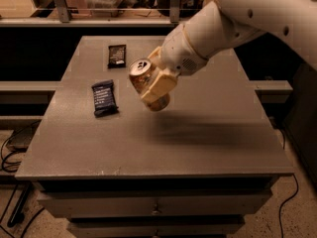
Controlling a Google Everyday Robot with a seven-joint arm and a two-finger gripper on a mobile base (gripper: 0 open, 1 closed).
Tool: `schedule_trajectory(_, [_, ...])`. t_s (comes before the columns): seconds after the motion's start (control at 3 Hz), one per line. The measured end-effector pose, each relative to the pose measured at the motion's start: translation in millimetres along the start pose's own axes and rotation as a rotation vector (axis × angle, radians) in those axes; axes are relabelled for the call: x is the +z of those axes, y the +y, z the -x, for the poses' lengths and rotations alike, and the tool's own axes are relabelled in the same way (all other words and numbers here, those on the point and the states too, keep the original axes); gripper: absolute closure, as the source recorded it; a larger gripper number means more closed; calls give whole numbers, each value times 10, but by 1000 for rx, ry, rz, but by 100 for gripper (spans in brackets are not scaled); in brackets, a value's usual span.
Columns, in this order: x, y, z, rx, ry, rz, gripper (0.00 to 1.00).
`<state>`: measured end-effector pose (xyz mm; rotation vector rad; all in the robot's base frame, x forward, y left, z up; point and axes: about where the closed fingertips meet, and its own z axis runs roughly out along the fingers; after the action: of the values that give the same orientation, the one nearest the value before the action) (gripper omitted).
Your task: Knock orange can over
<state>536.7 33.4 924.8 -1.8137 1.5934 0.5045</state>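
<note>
Grey table (208, 148), dark wrapper (104, 97) at left. Gripper (150, 87) mid-table, fingers clamped round orange can (139, 73), tilted top-left. Best: tip further, release low so it lies flat
</note>
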Motion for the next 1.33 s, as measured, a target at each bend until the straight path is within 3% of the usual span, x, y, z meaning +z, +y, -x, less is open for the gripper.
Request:
schedule_trajectory(0.33, [-166, -201, -175, -2, 195, -20, 71])
schedule_trajectory(0.67, [-137, -333, -434, -25, 395, -23, 47])
schedule_trajectory(1.0, [-162, -460, -803, -48, 570, -68, 23])
schedule_trajectory(1.33, [-167, -560, -1033, -53, 641, -114, 0])
